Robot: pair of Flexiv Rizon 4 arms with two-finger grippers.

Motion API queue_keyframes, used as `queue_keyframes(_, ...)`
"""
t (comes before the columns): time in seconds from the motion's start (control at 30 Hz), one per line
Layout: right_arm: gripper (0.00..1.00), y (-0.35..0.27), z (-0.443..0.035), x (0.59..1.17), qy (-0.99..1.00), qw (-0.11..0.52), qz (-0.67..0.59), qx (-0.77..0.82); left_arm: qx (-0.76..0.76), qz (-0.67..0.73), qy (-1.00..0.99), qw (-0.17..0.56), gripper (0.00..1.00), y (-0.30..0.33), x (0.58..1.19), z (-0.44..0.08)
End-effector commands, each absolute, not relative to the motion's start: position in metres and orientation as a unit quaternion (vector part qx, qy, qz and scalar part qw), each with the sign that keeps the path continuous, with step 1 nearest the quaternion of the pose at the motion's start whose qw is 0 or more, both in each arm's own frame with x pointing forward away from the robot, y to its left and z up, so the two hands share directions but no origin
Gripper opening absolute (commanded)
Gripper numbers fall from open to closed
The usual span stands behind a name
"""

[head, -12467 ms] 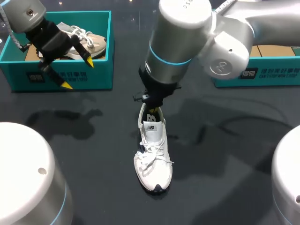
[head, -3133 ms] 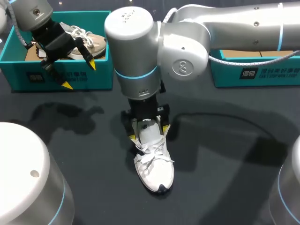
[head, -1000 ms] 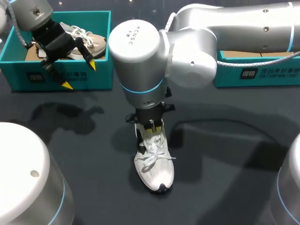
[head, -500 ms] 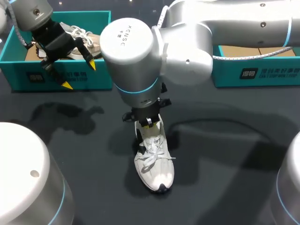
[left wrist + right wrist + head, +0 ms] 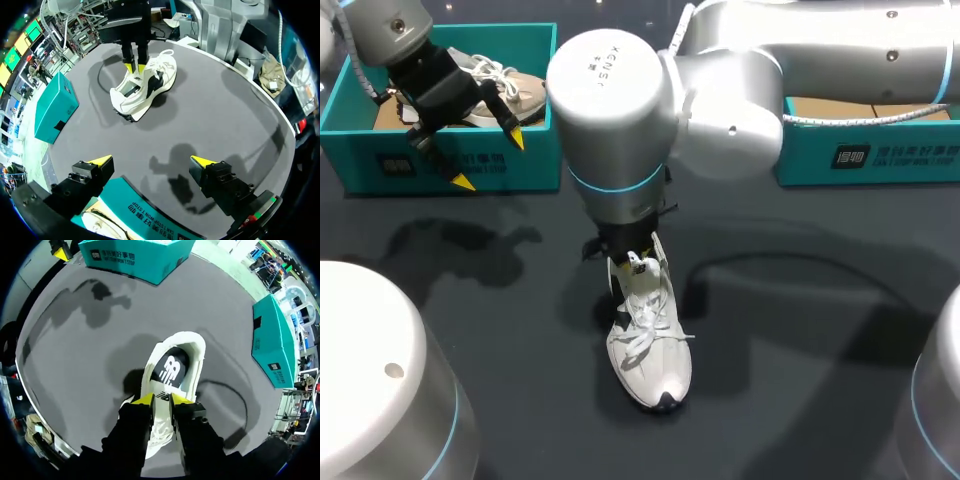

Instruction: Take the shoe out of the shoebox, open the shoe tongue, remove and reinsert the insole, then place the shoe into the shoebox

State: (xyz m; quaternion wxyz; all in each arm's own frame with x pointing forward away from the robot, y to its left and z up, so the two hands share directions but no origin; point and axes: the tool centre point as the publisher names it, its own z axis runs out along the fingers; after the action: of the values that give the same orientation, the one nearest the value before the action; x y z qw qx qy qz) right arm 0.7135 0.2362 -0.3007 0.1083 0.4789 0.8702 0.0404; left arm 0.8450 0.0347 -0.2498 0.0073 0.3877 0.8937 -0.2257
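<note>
Pinching the white sneaker's (image 5: 650, 345) tongue (image 5: 643, 281) in the narrowly closed right gripper (image 5: 161, 400), holding it back to bare the insole (image 5: 171, 368).

Bright overhead light for us; soft shadows spread on the table (image 5: 800, 400) both sides of the shoe (image 5: 650, 350).

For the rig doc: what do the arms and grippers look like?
Left arm and right arm: silver-grey, fat cylindrical joints with a light-blue ring; a speckled cable runs along the right one. Left gripper and right gripper: black, blocky, two yellow-tipped fingers.
</note>
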Motion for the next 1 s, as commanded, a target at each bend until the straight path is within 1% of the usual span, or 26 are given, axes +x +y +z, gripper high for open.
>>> queue_keyframes(0.03, 0.26, 0.229, -0.277, 0.712, 0.942, 0.101, 0.054, 0.316, 0.388, -0.225, 0.894, 0.007, 1.00, 0.035, 0.845, -0.250)
queue_keyframes(0.1, 0.33, 0.229, -0.274, 0.714, 0.955, 0.100, 0.061, 0.271, 0.388, -0.225, 0.894, 0.007, 1.00, 0.035, 0.845, -0.250)
queue_keyframes(0.17, 0.29, 0.228, -0.272, 0.718, 0.969, 0.102, 0.059, 0.217, 0.388, -0.225, 0.894, 0.007, 1.00, 0.035, 0.845, -0.250)
queue_keyframes(0.23, 0.33, 0.227, -0.269, 0.720, 0.980, 0.102, 0.078, 0.154, 0.388, -0.225, 0.894, 0.007, 1.00, 0.035, 0.845, -0.250)
queue_keyframes(0.27, 0.40, 0.227, -0.268, 0.721, 0.986, 0.097, 0.086, 0.109, 0.388, -0.225, 0.894, 0.007, 1.00, 0.035, 0.845, -0.250)
queue_keyframes(0.3, 0.92, 0.227, -0.269, 0.720, 0.990, 0.084, 0.093, 0.057, 0.388, -0.225, 0.894, 0.007, 1.00, 0.035, 0.845, -0.250)
queue_keyframes(0.33, 1.00, 0.225, -0.272, 0.716, 0.992, 0.081, 0.093, 0.025, 0.388, -0.225, 0.894, 0.007, 1.00, 0.035, 0.845, -0.250)
queue_keyframes(0.67, 1.00, 0.225, -0.272, 0.716, 0.992, 0.081, 0.093, 0.025, 0.388, -0.225, 0.894, 0.007, 1.00, 0.035, 0.845, -0.250)
queue_keyframes(0.9, 1.00, 0.238, -0.263, 0.749, 0.990, 0.104, 0.022, -0.088, 0.388, -0.225, 0.894, 0.007, 1.00, 0.035, 0.845, -0.250)
queue_keyframes(0.97, 1.00, 0.242, -0.262, 0.760, 0.990, 0.100, 0.007, -0.103, 0.388, -0.225, 0.894, 0.007, 1.00, 0.035, 0.845, -0.250)
queue_keyframes(1.0, 1.00, 0.245, -0.263, 0.765, 0.988, 0.092, -0.021, -0.119, 0.388, -0.225, 0.894, 0.007, 1.00, 0.035, 0.845, -0.250)
